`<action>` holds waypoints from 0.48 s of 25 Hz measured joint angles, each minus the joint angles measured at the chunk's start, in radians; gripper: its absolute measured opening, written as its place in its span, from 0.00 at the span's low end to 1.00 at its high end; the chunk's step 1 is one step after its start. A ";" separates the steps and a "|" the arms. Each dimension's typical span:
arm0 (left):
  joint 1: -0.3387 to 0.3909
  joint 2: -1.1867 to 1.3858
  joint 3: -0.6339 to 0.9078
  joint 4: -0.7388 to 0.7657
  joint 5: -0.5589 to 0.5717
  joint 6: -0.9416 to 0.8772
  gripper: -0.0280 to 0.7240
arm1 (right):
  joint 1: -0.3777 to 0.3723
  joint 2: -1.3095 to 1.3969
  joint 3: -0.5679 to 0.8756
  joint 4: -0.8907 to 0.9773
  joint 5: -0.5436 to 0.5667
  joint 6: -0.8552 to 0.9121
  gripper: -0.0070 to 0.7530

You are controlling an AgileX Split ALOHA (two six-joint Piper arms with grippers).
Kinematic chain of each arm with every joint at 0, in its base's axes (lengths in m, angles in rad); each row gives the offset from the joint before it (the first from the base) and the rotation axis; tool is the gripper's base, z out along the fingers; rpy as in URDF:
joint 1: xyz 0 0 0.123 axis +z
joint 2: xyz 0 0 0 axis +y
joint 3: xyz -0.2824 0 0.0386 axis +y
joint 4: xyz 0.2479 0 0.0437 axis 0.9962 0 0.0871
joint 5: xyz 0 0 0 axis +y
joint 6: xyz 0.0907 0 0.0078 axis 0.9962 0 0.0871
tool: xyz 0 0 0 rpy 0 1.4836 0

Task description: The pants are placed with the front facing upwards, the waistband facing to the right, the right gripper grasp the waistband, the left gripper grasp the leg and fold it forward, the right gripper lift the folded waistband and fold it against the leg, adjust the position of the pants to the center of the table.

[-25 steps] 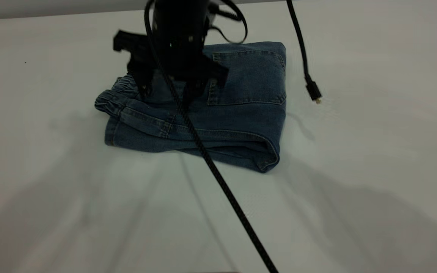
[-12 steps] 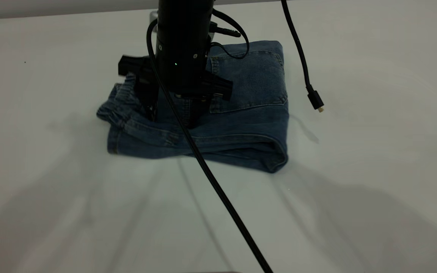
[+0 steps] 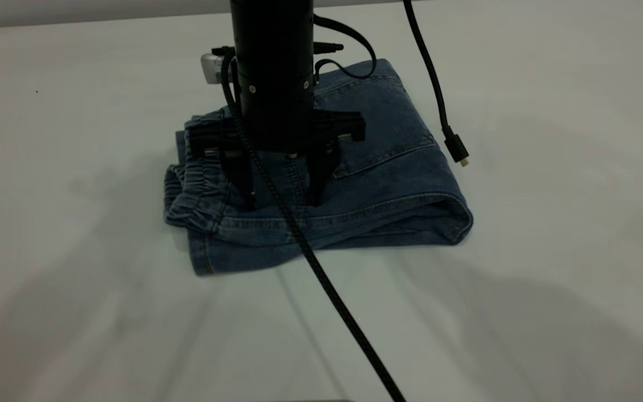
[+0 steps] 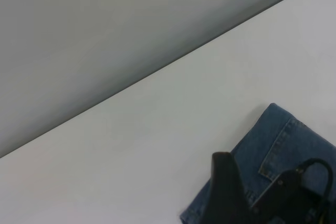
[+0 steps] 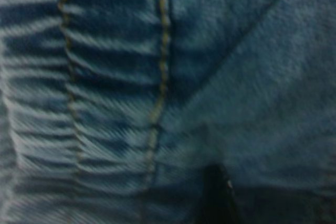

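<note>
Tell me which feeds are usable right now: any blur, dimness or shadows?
Exterior view: dim but sharp, broad soft shadows on the table. Right wrist view: soft, filled by the pants. Left wrist view: clear, mostly table.

The white table (image 3: 550,251) carries the folded pants (image 3: 388,190), lying flat.

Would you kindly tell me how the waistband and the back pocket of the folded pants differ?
The waistband is puckered into ridges; the back pocket lies flat and smooth. In the exterior view the waistband sits at the bundle's left end, beside the open right tool; the back pocket lies right of that tool, farther back. Both are blue denim on top of the pants.
</note>
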State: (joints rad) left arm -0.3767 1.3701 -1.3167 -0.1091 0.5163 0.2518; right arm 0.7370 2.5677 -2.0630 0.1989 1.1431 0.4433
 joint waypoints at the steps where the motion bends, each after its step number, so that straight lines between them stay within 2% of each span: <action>1: 0.000 0.000 0.000 0.000 0.000 0.000 0.65 | 0.000 -0.008 0.001 -0.005 0.023 -0.025 0.56; 12: 0.000 -0.145 0.000 0.001 0.021 0.000 0.65 | 0.000 -0.289 0.003 -0.043 0.078 -0.224 0.56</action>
State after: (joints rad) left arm -0.3767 1.2253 -1.3164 -0.1081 0.5378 0.2522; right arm 0.7374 2.2789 -2.0603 0.1556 1.2214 0.2188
